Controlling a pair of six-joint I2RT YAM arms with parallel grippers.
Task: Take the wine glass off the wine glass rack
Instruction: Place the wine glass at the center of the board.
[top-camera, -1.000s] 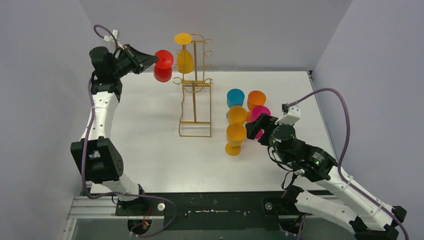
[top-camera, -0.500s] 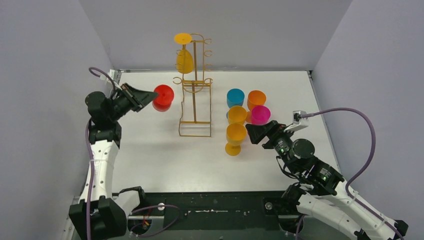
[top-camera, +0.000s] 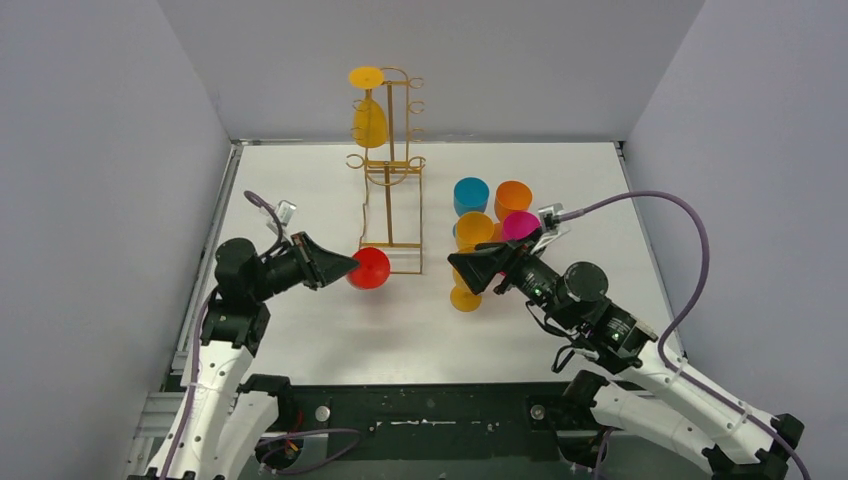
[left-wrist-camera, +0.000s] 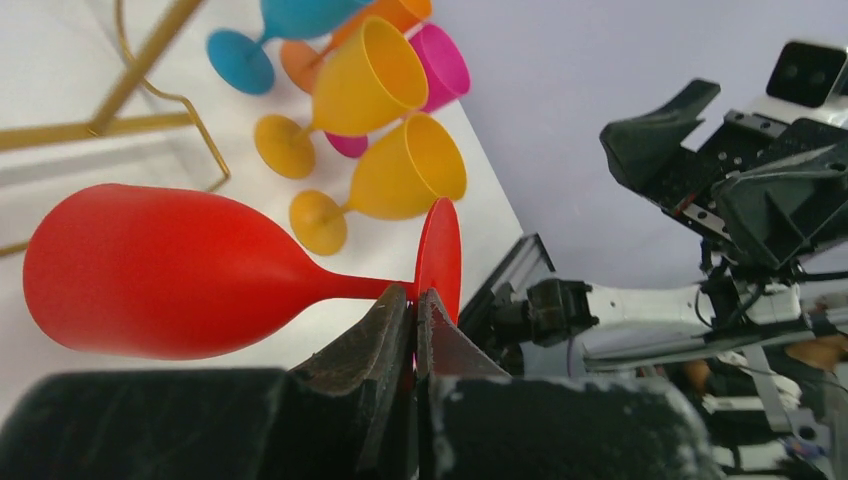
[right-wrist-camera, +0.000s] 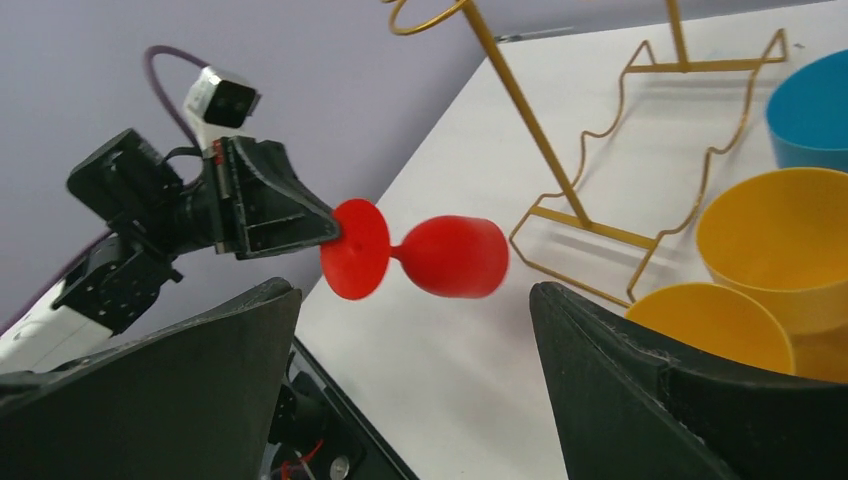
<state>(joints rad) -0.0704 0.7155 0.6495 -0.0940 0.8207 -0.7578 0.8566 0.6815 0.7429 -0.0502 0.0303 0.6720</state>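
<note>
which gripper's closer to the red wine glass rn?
Left. The left gripper is shut on the red wine glass at its foot; the right gripper is open, facing it, not touching.

In the top view the red wine glass (top-camera: 369, 269) shows mainly its foot; stem and most of the bowl are hidden beneath it. The right end effector (top-camera: 458, 268) covers most of the nearest yellow glass (top-camera: 463, 297), and both arms run off the bottom edge. The left wrist view cuts the wine glass rack (left-wrist-camera: 145, 55) to a few wires and the blue glass (left-wrist-camera: 240, 62) at its bowl. The right wrist view loses the rack's top.
</note>
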